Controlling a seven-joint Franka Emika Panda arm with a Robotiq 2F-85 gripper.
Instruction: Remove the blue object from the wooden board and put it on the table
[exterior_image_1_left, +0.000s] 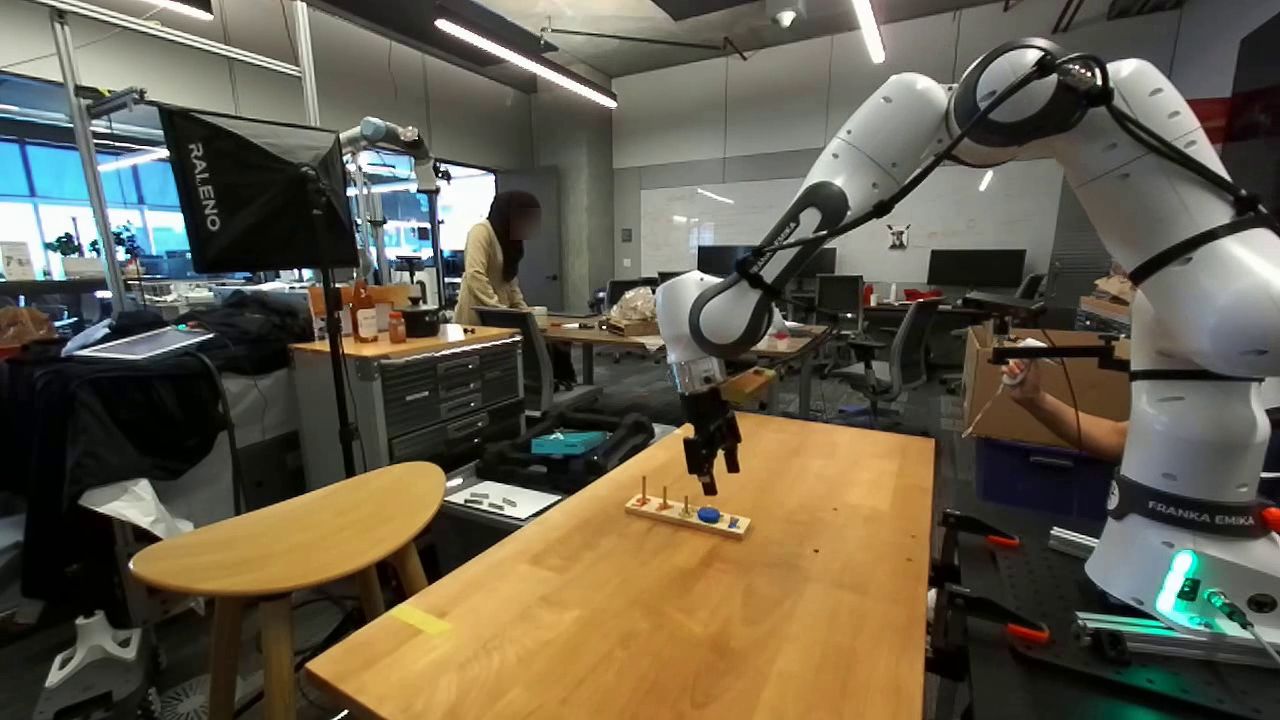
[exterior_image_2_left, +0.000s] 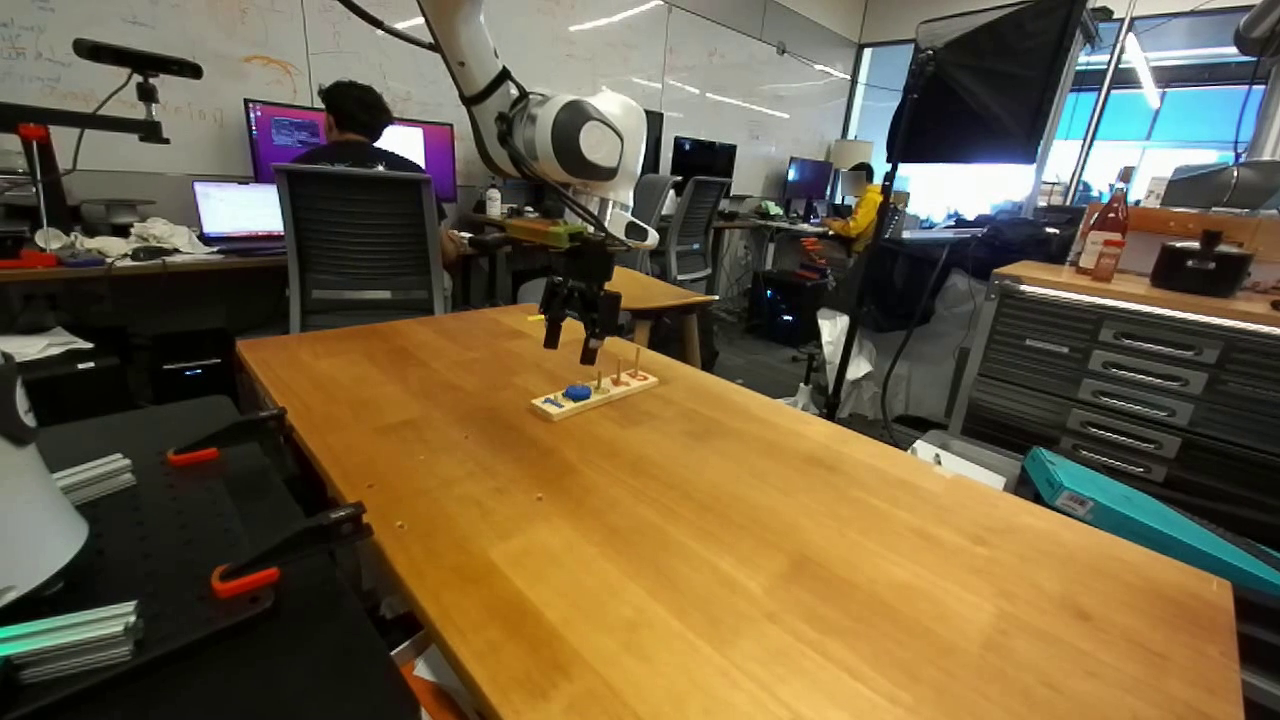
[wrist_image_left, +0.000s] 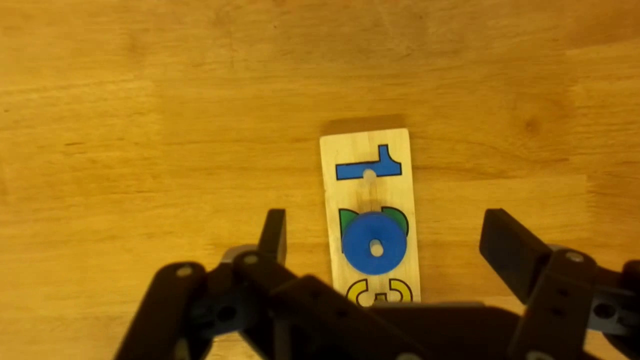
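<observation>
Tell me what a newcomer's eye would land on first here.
Probably the big white robot arm, arching in from the right of an exterior view, its open gripper above the table. Next, the blue disc, below centre in the wrist view, on the pale wooden board. Then the black RALENO softbox, upper left in an exterior view.

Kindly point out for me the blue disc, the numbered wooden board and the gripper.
Blue disc (wrist_image_left: 359, 244), wrist view: top face.
Numbered wooden board (wrist_image_left: 347, 194), wrist view: bare wood.
Gripper (exterior_image_2_left: 570, 350), in an exterior view: midway between fingertips.
</observation>
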